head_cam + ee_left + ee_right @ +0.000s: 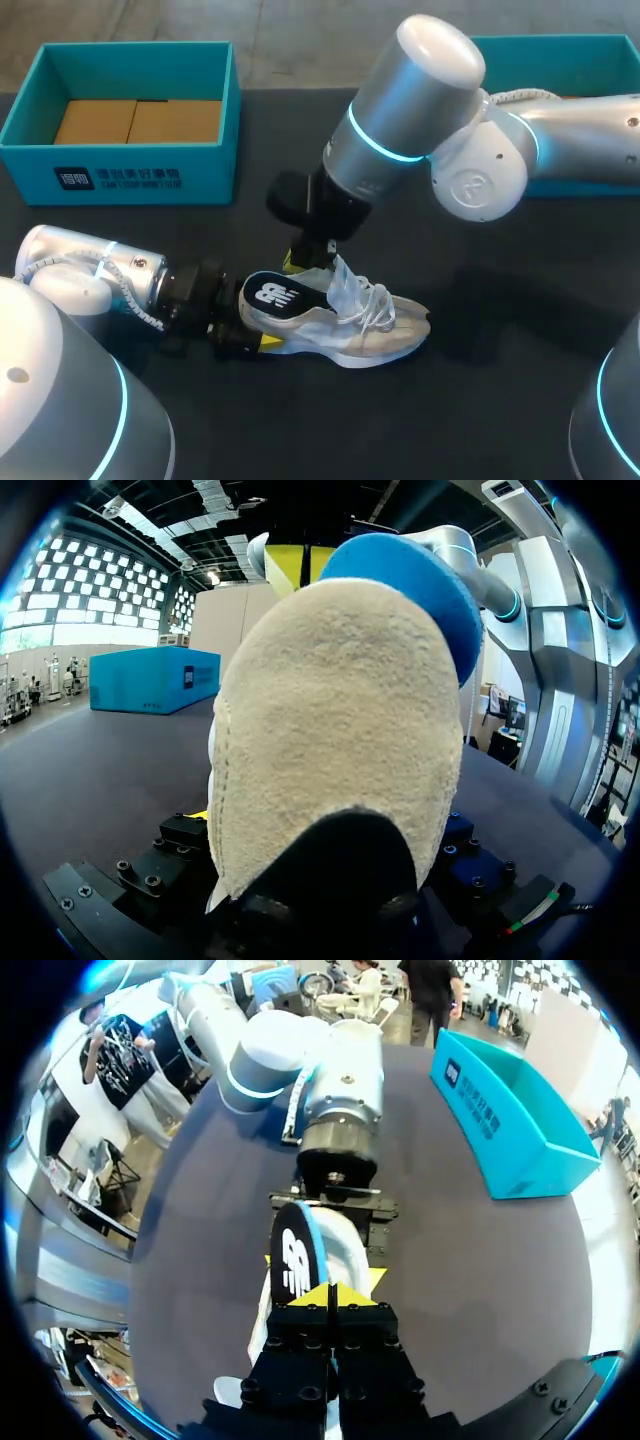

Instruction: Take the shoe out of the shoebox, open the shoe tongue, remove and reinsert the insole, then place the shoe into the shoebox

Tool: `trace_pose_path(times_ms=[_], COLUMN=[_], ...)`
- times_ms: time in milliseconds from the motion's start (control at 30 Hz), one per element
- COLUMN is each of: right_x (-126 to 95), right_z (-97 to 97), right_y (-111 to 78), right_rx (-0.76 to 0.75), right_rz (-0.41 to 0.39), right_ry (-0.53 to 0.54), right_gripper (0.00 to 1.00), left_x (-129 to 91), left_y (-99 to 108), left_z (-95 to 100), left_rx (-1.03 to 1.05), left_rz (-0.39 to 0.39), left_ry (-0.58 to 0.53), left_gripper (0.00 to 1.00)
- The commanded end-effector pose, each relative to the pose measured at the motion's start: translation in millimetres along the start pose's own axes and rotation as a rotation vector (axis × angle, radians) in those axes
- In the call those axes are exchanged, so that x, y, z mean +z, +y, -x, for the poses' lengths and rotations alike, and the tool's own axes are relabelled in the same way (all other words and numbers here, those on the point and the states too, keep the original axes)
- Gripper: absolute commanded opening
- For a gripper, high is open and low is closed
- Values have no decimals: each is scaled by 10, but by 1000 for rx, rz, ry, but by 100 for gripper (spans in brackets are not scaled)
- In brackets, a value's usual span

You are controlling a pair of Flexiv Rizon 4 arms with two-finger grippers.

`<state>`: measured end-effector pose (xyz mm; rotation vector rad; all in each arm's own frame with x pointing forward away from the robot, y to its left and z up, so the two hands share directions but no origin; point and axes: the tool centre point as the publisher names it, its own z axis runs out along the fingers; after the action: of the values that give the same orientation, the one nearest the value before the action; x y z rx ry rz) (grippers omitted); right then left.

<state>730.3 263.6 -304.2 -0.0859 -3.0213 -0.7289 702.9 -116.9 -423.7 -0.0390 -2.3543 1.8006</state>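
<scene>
Left hand point(252, 336) clamps the soft beige suede shoe point(365, 338) by its rounded heel. Right hand point(330, 1294) pinches the shoe's pale tongue; the flat, black oval insole point(292, 1260) stands upright out of the shoe.

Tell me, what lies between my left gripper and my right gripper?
The heel end of the beige lace-up sneaker, with its black, blue-edged insole rising from it. The right wrist view shows this: right gripper near, left gripper beyond.
</scene>
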Motion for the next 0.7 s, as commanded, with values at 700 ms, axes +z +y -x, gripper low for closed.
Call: trace_pose_path(times_ms=[700], right_x=[-873], right_z=[-80], right_y=[46], right_rx=[-15], right_rz=[-18], right_ry=[-45], right_gripper=[0], left_x=[0], left_y=[18], left_z=[28], left_rx=[0], left_rz=[3], left_ry=[2], left_gripper=[0])
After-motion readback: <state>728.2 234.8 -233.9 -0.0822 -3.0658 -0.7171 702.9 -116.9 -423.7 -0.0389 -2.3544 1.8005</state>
